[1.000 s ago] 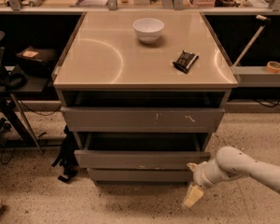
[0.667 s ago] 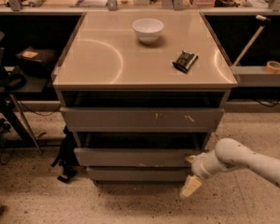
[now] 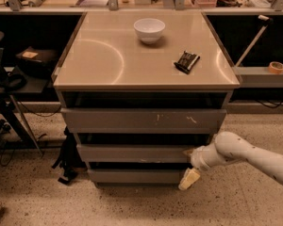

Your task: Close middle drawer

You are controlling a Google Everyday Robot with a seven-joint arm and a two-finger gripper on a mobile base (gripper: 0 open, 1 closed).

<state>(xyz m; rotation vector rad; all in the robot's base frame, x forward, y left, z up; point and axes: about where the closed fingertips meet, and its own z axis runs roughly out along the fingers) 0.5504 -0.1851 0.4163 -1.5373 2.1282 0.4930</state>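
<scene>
The middle drawer [image 3: 132, 153] is the second of three grey fronts of the cabinet, plain and without a handle; it stands out clearly beyond the cabinet body. My gripper [image 3: 188, 166] at the end of the white arm [image 3: 245, 157] is at the right end of that front, one pale finger [image 3: 188, 178] pointing down past the lowest front. The top front [image 3: 141, 120] carries pale scratch marks.
On the cabinet top [image 3: 104, 60] are a white bowl [image 3: 149, 29] and a black packet [image 3: 187, 61]. A black chair and bag [image 3: 66, 161] stand to the left. A shelf with a tape roll [image 3: 276, 67] is at the right. Speckled floor lies in front.
The middle drawer has slid further in, from clearly pulled out to partly in, still open. My gripper and arm have moved left and toward the cabinet with it.
</scene>
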